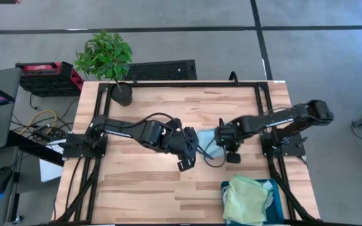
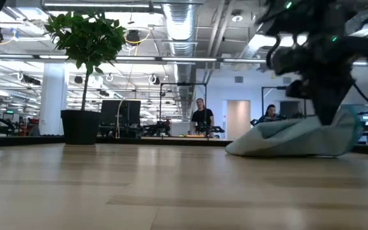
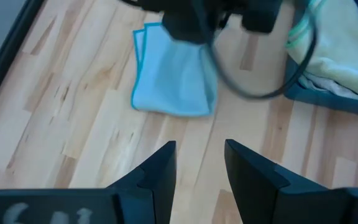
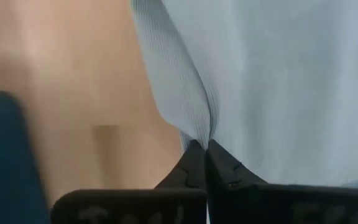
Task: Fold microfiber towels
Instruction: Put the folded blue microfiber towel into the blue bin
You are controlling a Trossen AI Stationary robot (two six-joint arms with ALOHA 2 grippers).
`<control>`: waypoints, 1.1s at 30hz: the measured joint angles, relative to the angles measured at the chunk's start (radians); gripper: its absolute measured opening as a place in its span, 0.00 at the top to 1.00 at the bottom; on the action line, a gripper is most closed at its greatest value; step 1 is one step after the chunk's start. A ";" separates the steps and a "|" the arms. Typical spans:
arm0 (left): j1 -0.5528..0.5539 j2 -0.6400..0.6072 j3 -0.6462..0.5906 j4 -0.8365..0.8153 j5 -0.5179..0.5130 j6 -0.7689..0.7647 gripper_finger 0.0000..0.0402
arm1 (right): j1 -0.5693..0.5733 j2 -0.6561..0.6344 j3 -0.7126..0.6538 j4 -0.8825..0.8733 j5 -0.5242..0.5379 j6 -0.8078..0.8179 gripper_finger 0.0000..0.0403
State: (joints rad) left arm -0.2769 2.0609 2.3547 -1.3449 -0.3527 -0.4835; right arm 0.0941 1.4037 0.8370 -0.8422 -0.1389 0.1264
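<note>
Meanwhile, the bin holds a pale green towel; right end effector pinches the blue towel.

Light blue towel folded mid-table (pale green towel binned).

blue towel partly under both arms, teal bin cropped

Light wood table: light blue towel mid-table, potted plant far edge, teal bin near-right corner.
</note>
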 joint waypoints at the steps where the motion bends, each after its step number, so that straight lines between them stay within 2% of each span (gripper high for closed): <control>1: -0.006 0.000 0.000 0.000 0.000 0.000 0.68 | 0.022 -0.024 0.000 -0.015 -0.010 0.028 0.99; 5: -0.026 0.000 0.000 0.000 0.000 0.000 0.68 | 0.112 -0.124 0.001 -0.052 -0.075 0.167 0.99; 14: -0.055 0.000 0.000 0.001 -0.012 0.000 0.68 | 0.369 -0.297 0.004 -0.043 -0.131 0.550 1.00; 21: -0.056 0.000 0.000 0.000 -0.024 0.004 0.68 | 0.569 -0.311 0.004 -0.017 -0.156 0.743 1.00; 26: -0.056 0.000 0.000 0.000 -0.026 0.008 0.68 | 0.653 -0.311 0.007 0.099 -0.155 0.847 0.99; 33: -0.056 0.000 0.000 0.000 -0.025 0.008 0.68 | 0.766 -0.274 0.089 0.132 -0.138 0.897 0.99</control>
State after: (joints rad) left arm -0.3332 2.0609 2.3547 -1.3449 -0.3779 -0.4753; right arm 0.8599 1.1298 0.9262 -0.7099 -0.2773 1.0232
